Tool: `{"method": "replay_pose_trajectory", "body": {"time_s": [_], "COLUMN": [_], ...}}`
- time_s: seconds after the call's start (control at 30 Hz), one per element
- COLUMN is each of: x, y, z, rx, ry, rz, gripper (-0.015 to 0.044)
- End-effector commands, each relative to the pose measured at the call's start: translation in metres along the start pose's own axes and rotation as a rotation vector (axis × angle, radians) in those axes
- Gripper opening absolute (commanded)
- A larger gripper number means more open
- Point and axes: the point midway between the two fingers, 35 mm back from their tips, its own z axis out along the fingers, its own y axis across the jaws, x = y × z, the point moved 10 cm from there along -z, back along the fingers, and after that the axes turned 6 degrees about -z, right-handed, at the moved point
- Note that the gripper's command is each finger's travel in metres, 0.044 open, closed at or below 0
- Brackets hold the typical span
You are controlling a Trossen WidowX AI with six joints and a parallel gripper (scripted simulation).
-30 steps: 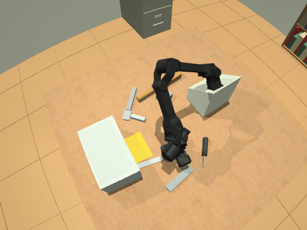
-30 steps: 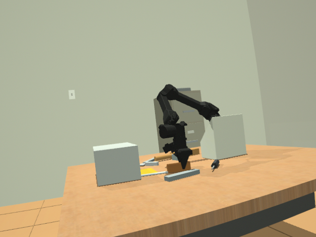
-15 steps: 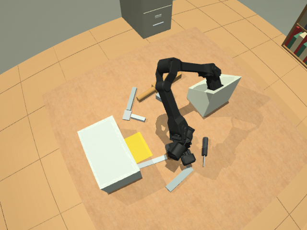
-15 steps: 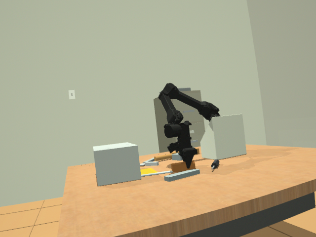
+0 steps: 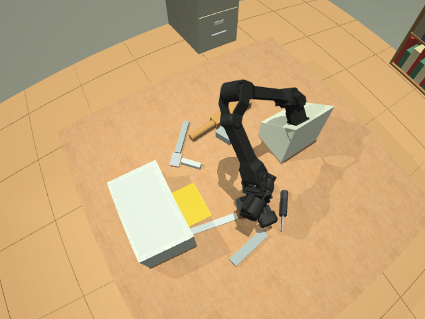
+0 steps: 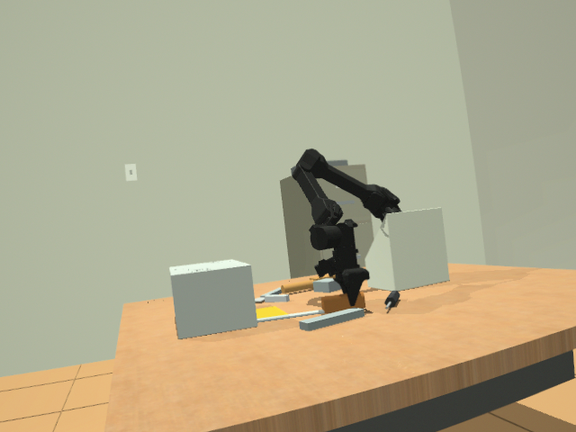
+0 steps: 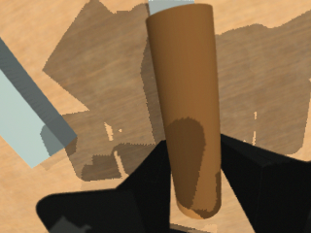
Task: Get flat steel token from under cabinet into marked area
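Observation:
My gripper (image 5: 244,213) (image 6: 353,297) (image 7: 190,142) is low over the table and shut on the brown wooden handle (image 6: 338,302) (image 7: 187,87) of a scraper-like tool. The tool's thin pale blade (image 5: 214,223) (image 6: 291,315) lies flat on the table and runs to the foot of the white cabinet (image 5: 147,206) (image 6: 209,297); I cannot tell whether its tip is under it. The yellow marked area (image 5: 190,204) (image 6: 269,311) lies in front of the cabinet, just beside the blade. The steel token is not visible in any view.
A grey flat bar (image 5: 248,247) (image 6: 331,319) (image 7: 24,121) lies close beside my gripper. A black screwdriver (image 5: 283,207) (image 6: 391,300) lies to its right. An L-shaped square (image 5: 180,147), a wooden-handled tool (image 5: 202,131) and the white box (image 5: 295,133) at the arm's base are farther back.

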Motion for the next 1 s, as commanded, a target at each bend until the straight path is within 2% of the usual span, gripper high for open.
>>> {"method": "replay_pose_trajectory", "body": {"time_s": [0.0,0.5,0.97], "x": [0.010,0.038,0.035], "y": [0.001,0.006,0.000], "z": [0.001,0.001,-0.001], "rx": [0.003,0.002,0.002], "ry": [0.004,0.005,0.002], "rz": [0.002,0.001,-0.027], "gripper": [0.0000,0.0000,0.0000]}}
